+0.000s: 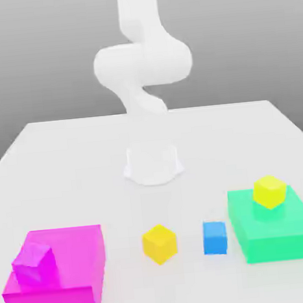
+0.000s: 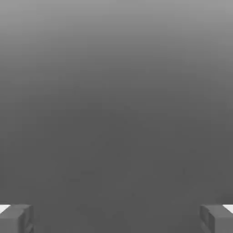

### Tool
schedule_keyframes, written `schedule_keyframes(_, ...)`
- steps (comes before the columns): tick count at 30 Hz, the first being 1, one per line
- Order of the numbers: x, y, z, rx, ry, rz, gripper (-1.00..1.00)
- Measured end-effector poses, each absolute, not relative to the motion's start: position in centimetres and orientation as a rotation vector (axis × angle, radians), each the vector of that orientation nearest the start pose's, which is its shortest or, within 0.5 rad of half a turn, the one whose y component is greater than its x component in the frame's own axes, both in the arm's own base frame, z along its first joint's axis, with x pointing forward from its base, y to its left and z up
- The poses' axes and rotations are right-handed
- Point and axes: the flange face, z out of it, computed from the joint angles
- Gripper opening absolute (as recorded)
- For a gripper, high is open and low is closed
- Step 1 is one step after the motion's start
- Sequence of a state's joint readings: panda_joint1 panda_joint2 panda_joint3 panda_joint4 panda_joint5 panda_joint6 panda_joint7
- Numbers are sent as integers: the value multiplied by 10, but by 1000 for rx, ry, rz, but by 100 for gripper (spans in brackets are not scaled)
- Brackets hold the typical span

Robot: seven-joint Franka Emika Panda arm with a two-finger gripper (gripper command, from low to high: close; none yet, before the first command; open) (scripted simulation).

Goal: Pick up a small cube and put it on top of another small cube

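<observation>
End effector (image 2: pixel 116 219) jaws wide apart, empty; orange-yellow cube (image 1: pixel 160 244) on tabletop (image 1: pixel 157 206), between magenta block (image 1: pixel 58 274) and blue cube (image 1: pixel 214 238), looks light, rigid: grip opposite side faces, mid-height.

A Franka Emika Panda arm (image 1: pixel 143 63) in plain, glossy white, its links smooth and rounded, a wide cylindrical joint bulging mid-arm above a flared white base (image 1: pixel 153 167); the jaws (image 2: pixel 116 219) are dark grey and blocky, with white patches.

White table (image 1: pixel 157 206): magenta block (image 1: pixel 76 259); orange-yellow cube (image 1: pixel 160 244); blue cube (image 1: pixel 214 238); green block (image 1: pixel 272 227).
</observation>
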State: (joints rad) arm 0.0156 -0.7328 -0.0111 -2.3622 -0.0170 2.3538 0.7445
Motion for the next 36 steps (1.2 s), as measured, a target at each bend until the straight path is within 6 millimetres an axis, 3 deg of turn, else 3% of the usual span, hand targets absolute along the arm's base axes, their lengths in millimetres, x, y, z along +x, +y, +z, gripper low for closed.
schedule_keyframes(4, 412, 0, 562, -2732, 850, -816, 0)
schedule_keyframes(9, 425, -1, 437, -2927, 660, -595, 0)
schedule_keyframes(13, 407, -1, 336, -3047, 471, -379, 0)
schedule_keyframes(17, 360, -1, 233, -3124, 234, -110, 0)
schedule_keyframes(19, 343, 1, 196, -3135, 153, -28, 0)
schedule_keyframes(25, 337, -2, 140, -3140, 136, -1, 0)
schedule_keyframes(26, 336, -2, 134, -3140, 136, 0, -100)
schedule_keyframes(32, 335, -1, 130, -3139, 136, 2, -100)
schedule_keyframes(36, 337, -1, 153, -3139, 137, 2, -100)
